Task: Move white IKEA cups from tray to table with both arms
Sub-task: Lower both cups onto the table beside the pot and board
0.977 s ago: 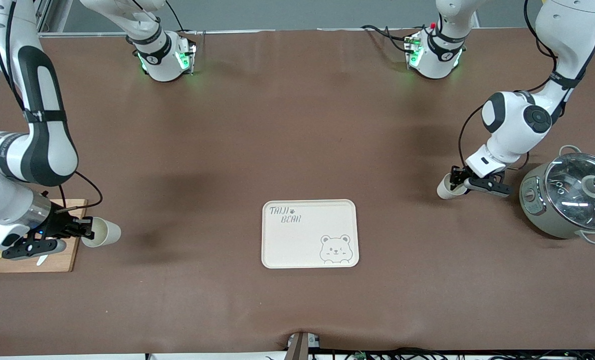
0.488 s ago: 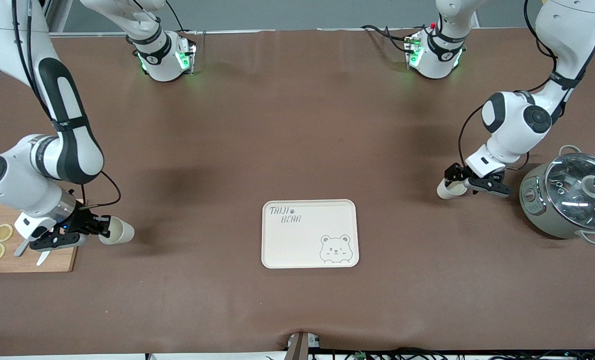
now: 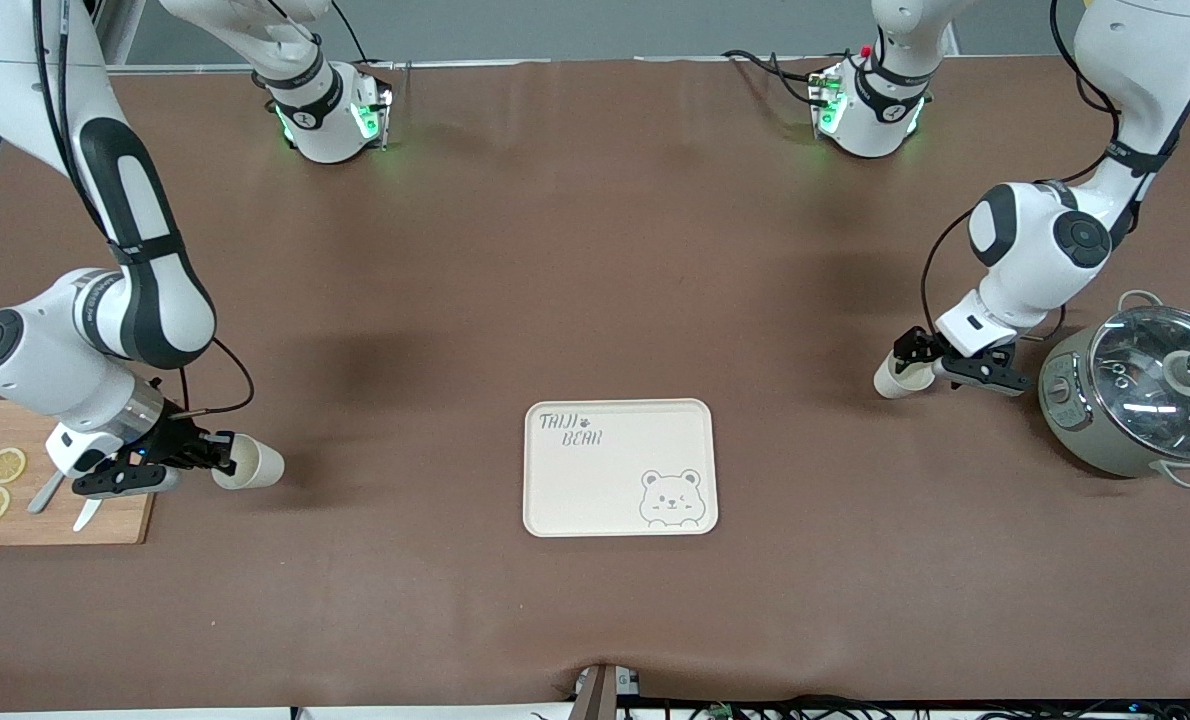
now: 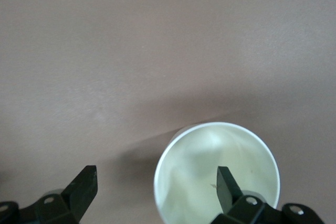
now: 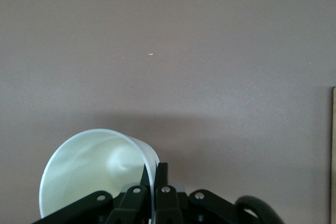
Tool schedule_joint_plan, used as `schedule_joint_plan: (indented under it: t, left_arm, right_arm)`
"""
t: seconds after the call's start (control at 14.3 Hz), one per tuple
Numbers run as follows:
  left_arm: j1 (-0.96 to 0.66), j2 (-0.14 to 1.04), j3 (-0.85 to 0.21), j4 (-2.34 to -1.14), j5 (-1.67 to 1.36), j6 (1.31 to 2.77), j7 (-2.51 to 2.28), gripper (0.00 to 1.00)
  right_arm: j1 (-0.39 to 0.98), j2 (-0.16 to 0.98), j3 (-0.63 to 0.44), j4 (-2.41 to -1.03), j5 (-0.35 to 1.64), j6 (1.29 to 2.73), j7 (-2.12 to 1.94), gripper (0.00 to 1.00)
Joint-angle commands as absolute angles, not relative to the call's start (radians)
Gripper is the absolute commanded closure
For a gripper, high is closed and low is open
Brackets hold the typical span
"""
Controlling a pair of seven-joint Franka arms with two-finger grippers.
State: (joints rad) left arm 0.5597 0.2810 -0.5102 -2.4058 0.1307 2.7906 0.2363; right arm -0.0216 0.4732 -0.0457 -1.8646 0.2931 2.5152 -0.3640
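One white cup (image 3: 248, 470) hangs tilted in my right gripper (image 3: 223, 458), low over the table beside the cutting board. In the right wrist view the fingers (image 5: 161, 174) are shut on the cup's (image 5: 89, 171) rim wall, one inside and one outside. The other white cup (image 3: 893, 378) is at the left arm's end of the table, beside the pot, and seems to rest on the table. My left gripper (image 3: 912, 352) is open at it. In the left wrist view (image 4: 156, 170) one finger (image 4: 228, 184) is inside the cup (image 4: 199, 177) and the other is well outside.
A cream bear-printed tray (image 3: 595, 490) lies mid-table, nearer the front camera. A grey pot with a glass lid (image 3: 1135, 400) stands at the left arm's end. A wooden cutting board (image 3: 105, 520) with lemon slices (image 3: 5, 465) and a knife lies at the right arm's end.
My right arm has carried its cup off the cutting board's edge toward the tray. The left arm and its cup have barely moved.
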Motion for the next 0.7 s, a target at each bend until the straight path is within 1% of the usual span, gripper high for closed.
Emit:
schedule_joint_plan:
  t: [0.0,0.21,0.49,0.63]
  left_arm:
    - [0.566,0.192,-0.518,-2.375,0.123,2.665,0.249,0.0]
    - [0.566,0.15,-0.523,-2.288,0.118,2.492,0.242,0.0]
    - [0.565,0.13,-0.543,-2.097,0.109,2.177,0.232,0.0]
    - [0.555,0.136,-0.555,-2.007,0.106,2.09,0.198,0.0]
  right_arm:
    - [0.004,0.462,-0.046,-1.923,0.322,2.601,-0.377,1.0]
    - [0.018,0.482,-0.044,-1.933,0.322,2.637,-0.376,1.0]
    - [0.025,0.509,-0.044,-1.931,0.324,2.684,-0.374,1.0]
    - [0.026,0.525,-0.035,-1.931,0.324,2.703,-0.374,1.0]
